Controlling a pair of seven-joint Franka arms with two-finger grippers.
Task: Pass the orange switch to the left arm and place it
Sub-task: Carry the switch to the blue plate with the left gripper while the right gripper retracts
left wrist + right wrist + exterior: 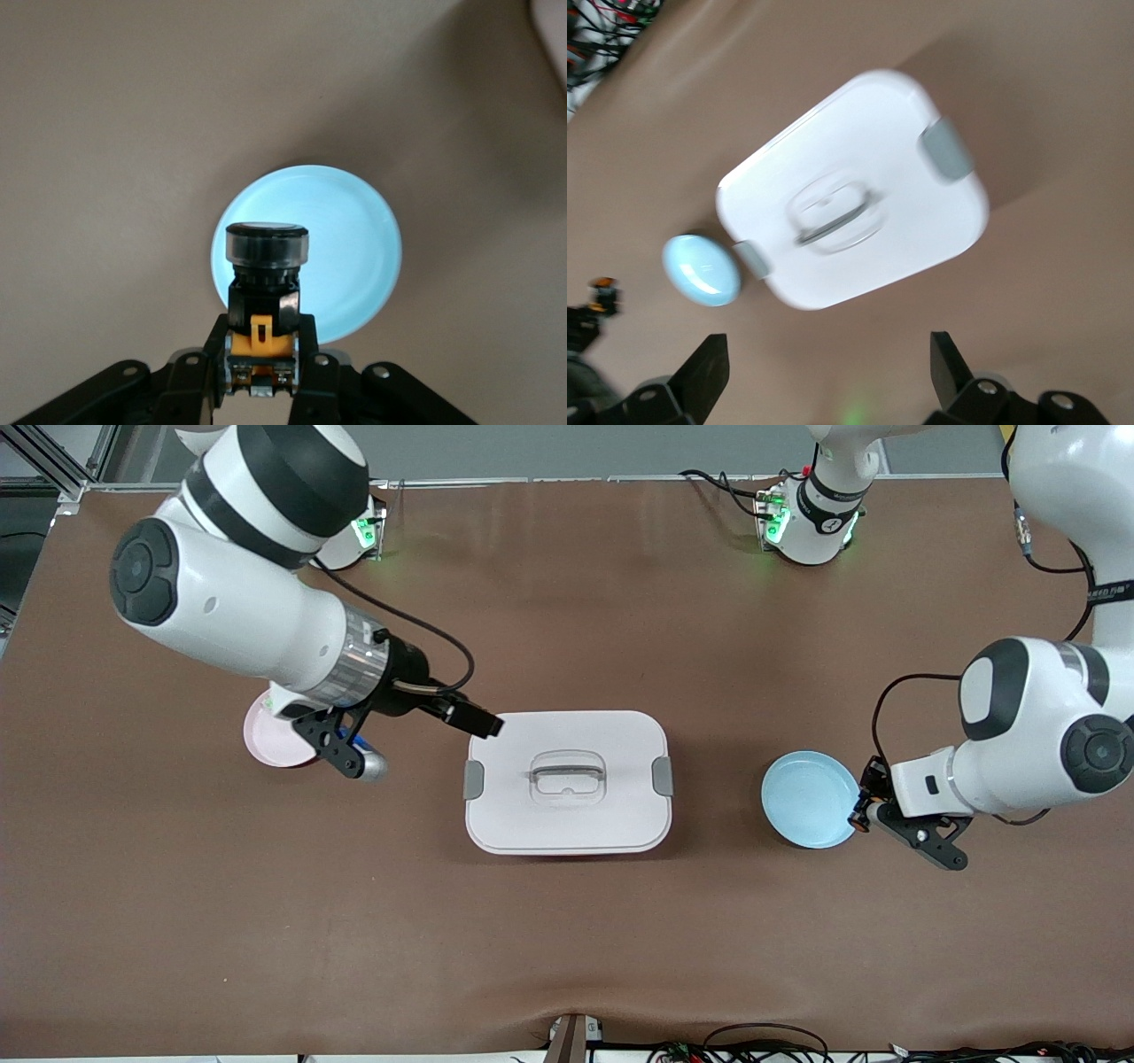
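Left wrist view: orange switch (263,292) between left gripper (262,376) fingers.

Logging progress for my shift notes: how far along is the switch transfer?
Pickup looks done: the left gripper holds the orange switch above the blue plate. The right gripper hangs open near the white box. Setting the switch down on the blue plate remains.

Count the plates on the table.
2. Light blue plate at the left arm's end, beside the left gripper. Pink plate at the right arm's end, partly hidden under the right arm.
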